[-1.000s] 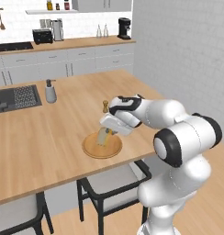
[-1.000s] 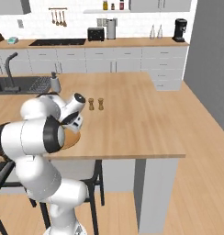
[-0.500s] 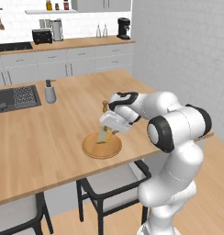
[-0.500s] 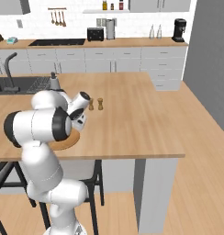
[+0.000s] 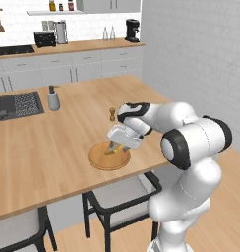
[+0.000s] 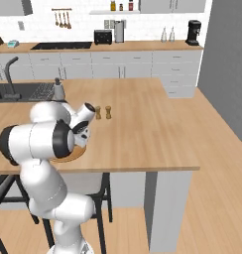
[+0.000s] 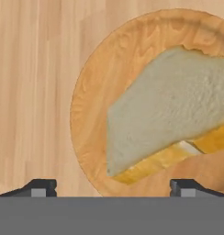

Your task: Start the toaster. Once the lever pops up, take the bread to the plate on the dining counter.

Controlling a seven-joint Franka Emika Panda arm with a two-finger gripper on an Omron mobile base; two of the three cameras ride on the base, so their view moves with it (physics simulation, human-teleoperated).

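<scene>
No writing is legible as the two-finger gripper (image 7: 114, 186), jaws spread wide, hovers over the pale golden-crusted bread slice (image 7: 171, 126) on the round light-brown wooden plate (image 7: 93, 114).

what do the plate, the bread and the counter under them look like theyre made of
Plate: looks like light-brown wood with a matte finish; faint grain streaks run across it.
Bread: soft pale crumb with a golden-orange crust along one edge, a dull and slightly mottled face.
Counter: light wood or a wood-look surface with long straight grain lines and low sheen; the render leaves that open.
</scene>
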